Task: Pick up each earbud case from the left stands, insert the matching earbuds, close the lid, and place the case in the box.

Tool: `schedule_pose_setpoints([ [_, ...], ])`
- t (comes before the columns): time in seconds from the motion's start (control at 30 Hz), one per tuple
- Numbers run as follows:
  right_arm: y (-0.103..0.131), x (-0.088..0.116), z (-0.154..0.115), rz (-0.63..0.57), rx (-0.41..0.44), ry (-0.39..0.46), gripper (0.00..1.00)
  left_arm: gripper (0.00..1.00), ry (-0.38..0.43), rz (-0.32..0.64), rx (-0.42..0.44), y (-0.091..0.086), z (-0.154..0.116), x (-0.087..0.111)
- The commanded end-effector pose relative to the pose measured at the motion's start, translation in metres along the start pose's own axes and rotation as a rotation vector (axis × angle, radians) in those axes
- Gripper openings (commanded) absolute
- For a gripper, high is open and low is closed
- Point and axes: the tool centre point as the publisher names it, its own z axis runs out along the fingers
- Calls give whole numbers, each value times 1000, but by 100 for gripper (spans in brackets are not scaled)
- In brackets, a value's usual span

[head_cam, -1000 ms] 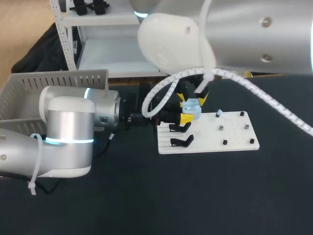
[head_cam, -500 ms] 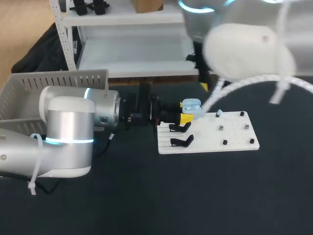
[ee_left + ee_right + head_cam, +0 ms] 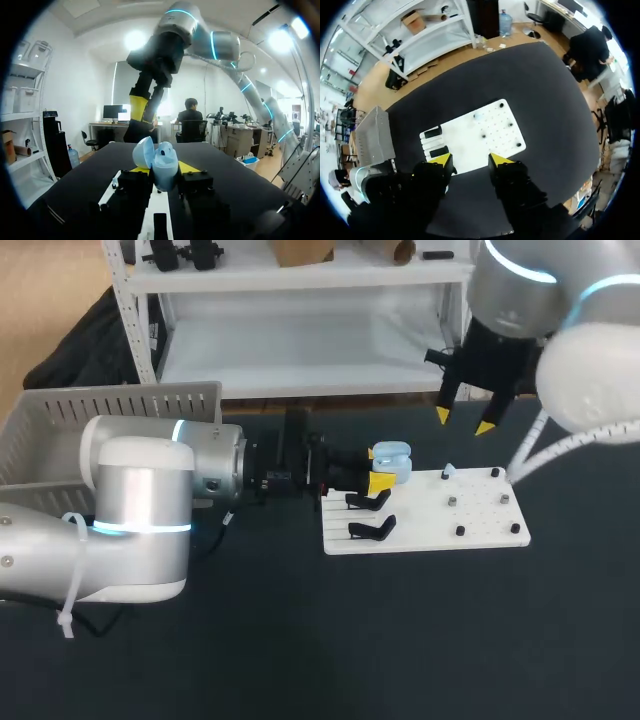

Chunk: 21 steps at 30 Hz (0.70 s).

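My left gripper is shut on a light blue earbud case and holds it over the back left corner of the white board. In the left wrist view the earbud case sits between my left gripper's yellow tips with its lid swung open. My right gripper hangs open and empty, high above the board's back edge. Its two yellow tips look down on the board from far above. A small light blue earbud rests on the board.
Two black stands occupy the board's left end, and several dark pegs dot its right part. A grey slatted box stands at the table's back left. My left arm's big elbow fills the left side.
My right arm has moved away from the case and swung to the right. My left gripper has kept still with the case.
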Motion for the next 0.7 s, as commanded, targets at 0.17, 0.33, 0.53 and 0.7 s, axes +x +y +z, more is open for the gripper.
schedule_pose_setpoints([
  [0.17, -7, -2, 51, -70, 23, -68, 49, 0, 0, 1, -6, -2, 0, 0],
  [0.33, -18, -6, 72, -65, 30, -41, 49, 0, 0, 1, -6, -2, 0, 0],
  [0.53, -23, -11, 96, -42, 49, 5, 47, 0, 0, 1, -6, -2, 0, 0],
  [0.7, -24, -15, 111, -34, 21, 34, 45, 0, 0, 1, -6, -2, 0, 0],
])
